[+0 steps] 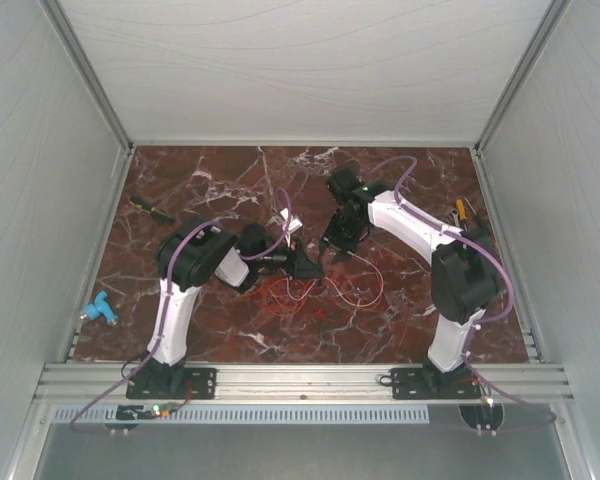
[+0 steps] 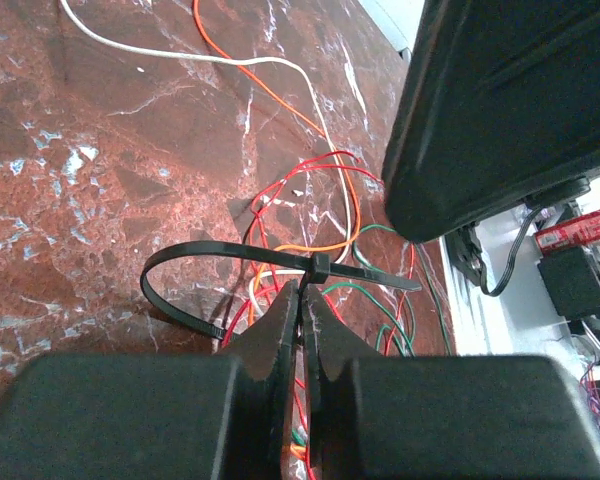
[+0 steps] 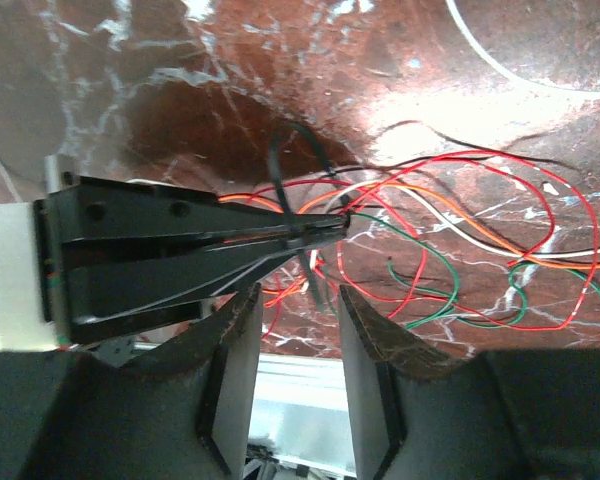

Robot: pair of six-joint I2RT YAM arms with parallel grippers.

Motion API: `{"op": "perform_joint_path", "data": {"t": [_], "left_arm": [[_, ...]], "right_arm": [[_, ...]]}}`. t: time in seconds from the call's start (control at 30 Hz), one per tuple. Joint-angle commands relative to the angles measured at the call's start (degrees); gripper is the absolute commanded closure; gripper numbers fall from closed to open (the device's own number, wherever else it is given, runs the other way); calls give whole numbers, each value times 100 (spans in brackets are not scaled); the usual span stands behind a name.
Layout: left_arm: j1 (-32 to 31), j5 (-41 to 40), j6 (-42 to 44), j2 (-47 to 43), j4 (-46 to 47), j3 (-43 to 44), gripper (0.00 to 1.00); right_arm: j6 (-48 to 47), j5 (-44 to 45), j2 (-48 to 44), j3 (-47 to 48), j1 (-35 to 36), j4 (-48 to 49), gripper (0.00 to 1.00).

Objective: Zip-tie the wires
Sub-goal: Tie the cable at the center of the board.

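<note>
Wires [image 3: 435,208] are lying in loose red/orange/white/green loops on the table [image 2: 100,150], mid-table btwn the two arms. Zip tie [image 2: 320,268] is sitting among them, already threaded thru its own head and forming a wide loop, w/ the tail sticking out past the head.

Left gripper [image 2: 302,300] is clamping fully shut on the zip tie right at the head. It's prob acting as the anchor so the head isn't sliding once the tail gets pulled. Right gripper [image 3: 300,300] is standing partly open w/ the tail still beyond its fingertips [image 3: 235,360] and nothing gripped yet. It's coming in crosswise to the left one, lining up for a grab on the tail. Judging by that, cinching is the step in hand and the loop isn't tightened yet.

Hard to read:
- How many wires are running thru the loop vs just under it. Left wrist cam is showing a few strands crossing near the head, can't count them.
- Top cam is giving nothing on the tie, both grippers are covering it.
- Right gripper body is blocking the upper right of the left wrist view.
- Whether the right fingers are touching the tail: can't tell.
</note>
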Motion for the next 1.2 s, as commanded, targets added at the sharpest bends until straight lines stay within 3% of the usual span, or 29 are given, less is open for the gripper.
{"op": "perform_joint_path", "data": {"t": [0.0, 0.13, 0.37, 0.63, 0.77, 0.87, 1.17], "left_arm": [[-8, -78, 341, -116, 416, 8, 100], [2, -4, 154, -34, 738, 0, 100], [36, 105, -320, 194, 1399, -19, 100], [69, 324, -462, 301, 1545, 45, 100], [71, 381, -508, 345, 1596, 81, 100], [87, 380, -525, 375, 1585, 93, 100], [112, 319, -469, 373, 1553, 116, 100]], "right_arm": [[-89, -143, 69, -310, 7, 253, 67], [-195, -609, -65, -794, -70, 939, 69], [143, -1855, -751, -2289, -617, 3422, 67], [419, -2611, -830, -2913, -842, 4753, 68], [583, -2709, -863, -3050, -915, 5116, 63], [729, -2704, -949, -3197, -1018, 5245, 64], [869, -2819, -1110, -3443, -1013, 4690, 64]]}}
